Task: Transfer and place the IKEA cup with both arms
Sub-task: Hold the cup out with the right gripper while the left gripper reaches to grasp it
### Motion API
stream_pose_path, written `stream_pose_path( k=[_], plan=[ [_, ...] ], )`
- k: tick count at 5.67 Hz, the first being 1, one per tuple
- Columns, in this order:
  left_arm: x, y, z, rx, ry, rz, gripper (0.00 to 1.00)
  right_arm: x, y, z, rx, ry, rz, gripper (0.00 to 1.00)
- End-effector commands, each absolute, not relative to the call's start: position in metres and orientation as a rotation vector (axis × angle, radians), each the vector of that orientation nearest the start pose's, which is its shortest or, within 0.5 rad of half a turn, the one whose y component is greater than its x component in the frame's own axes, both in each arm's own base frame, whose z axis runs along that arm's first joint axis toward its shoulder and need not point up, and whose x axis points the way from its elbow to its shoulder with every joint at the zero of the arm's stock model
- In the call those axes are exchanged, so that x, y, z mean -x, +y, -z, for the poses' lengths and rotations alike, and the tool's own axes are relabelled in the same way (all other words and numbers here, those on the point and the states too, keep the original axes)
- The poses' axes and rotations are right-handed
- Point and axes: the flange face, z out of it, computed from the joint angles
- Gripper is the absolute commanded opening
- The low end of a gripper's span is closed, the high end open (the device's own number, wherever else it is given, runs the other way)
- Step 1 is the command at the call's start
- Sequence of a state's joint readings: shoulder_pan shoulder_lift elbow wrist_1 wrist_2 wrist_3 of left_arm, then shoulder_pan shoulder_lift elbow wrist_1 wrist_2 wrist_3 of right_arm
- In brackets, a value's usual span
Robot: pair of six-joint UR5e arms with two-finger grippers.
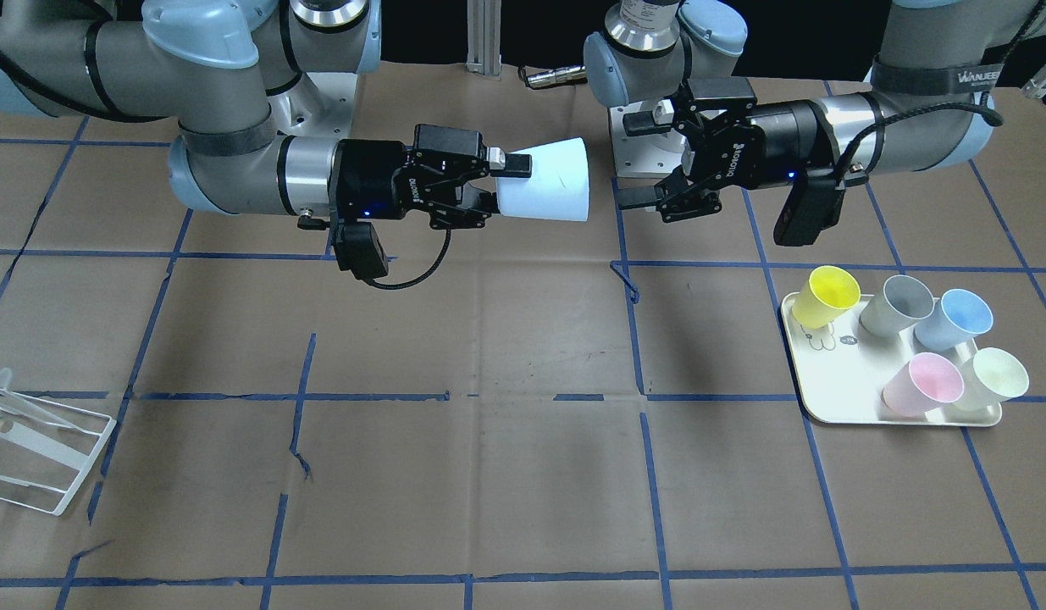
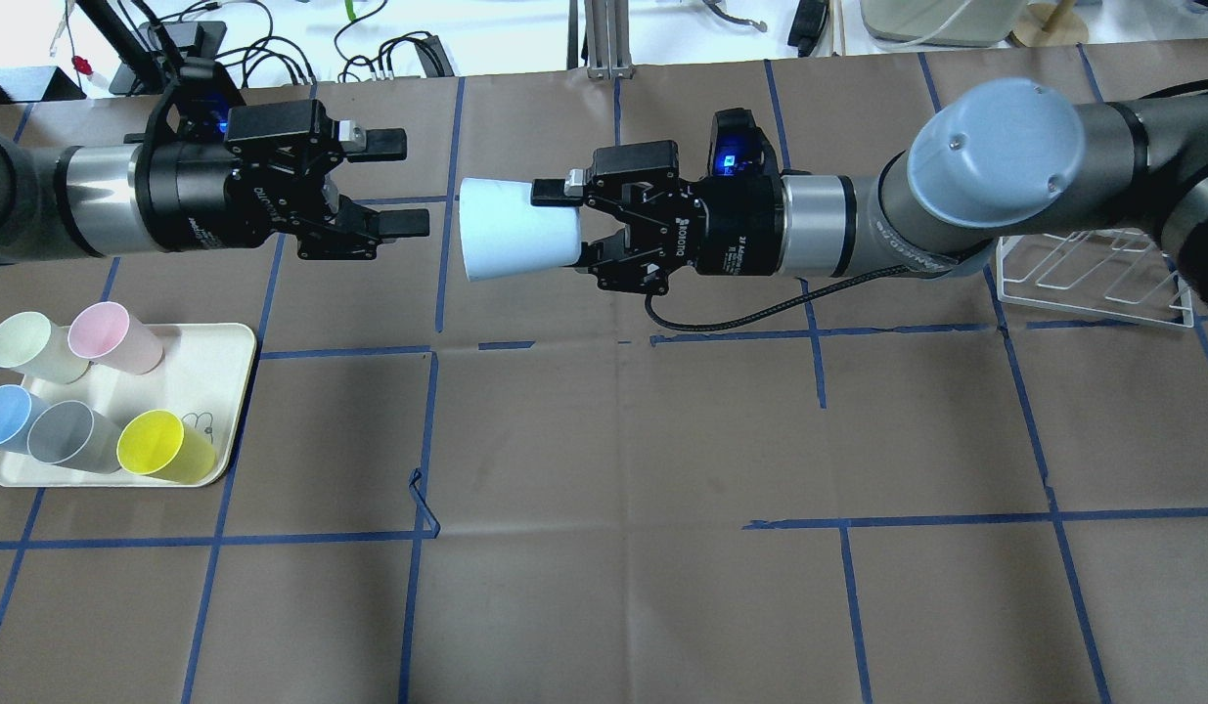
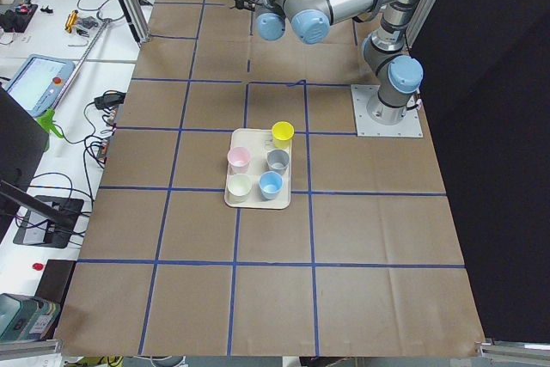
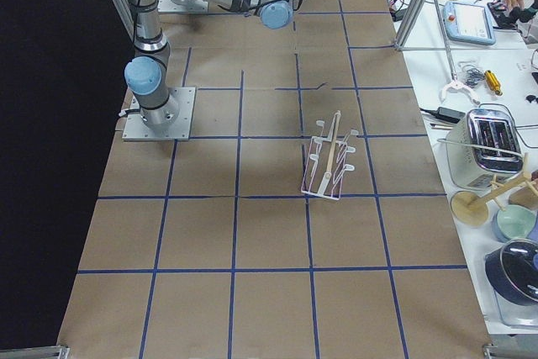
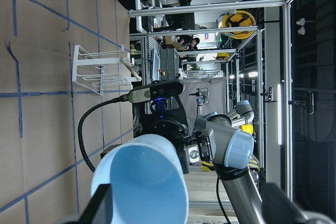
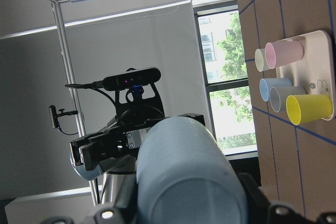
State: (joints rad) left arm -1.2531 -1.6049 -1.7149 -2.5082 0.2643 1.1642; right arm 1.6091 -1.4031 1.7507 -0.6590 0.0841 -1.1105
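In the overhead view you are seeing only one finger point(image 2: 550, 191) of the right claw point(image 2: 561, 225) in full. The other is passing partly behind the IKEA cup point(image 2: 515, 230). The right claw is clamping this cup by its narrow base end and holding it on its side in the air above the counter point(image 2: 613, 440). The cup is well apart from the tray point(image 2: 222, 357), on the tray's robot-right side.

The left claw point(image 2: 408, 184) is standing released, fingers spread, beyond the tray's far right corner. It is facing the cup's mouth from just beside it, without touching.

The sky-blue cup point(image 2: 2, 416) on the tray is reaching the overhead view's left edge. Bare counter is lying between the tray and the wire rack point(image 2: 1093, 274), which is sitting well apart from the tray.

Both side views are showing the claws too small for you to judge. Only the left wrist view is giving you the cup's open mouth. The right wrist view is showing its blurred outer wall, with the tray beyond.
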Motion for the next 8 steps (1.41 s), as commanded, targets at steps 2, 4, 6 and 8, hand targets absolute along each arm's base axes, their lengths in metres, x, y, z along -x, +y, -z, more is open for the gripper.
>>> stream_pose_path(
  k=[2,4,6,8],
  plan=[
    [0.098,-0.468,-0.418,-0.029,-1.687,-0.053,0.6,-0.251,-0.469,-0.357,-0.147,1.538,-0.084,0.46],
    [0.127,-0.463,-0.417,0.008,-1.684,-0.003,0.37,-0.251,-0.469,-0.355,-0.149,1.538,-0.087,0.47],
    [0.128,-0.464,-0.417,0.017,-1.688,0.0,0.01,-0.25,-0.47,-0.356,-0.159,1.535,-0.086,0.75],
    [0.128,-0.465,-0.419,0.014,-1.688,-0.006,0.0,-0.246,-0.473,-0.357,-0.17,1.533,-0.078,0.89]
  ],
)
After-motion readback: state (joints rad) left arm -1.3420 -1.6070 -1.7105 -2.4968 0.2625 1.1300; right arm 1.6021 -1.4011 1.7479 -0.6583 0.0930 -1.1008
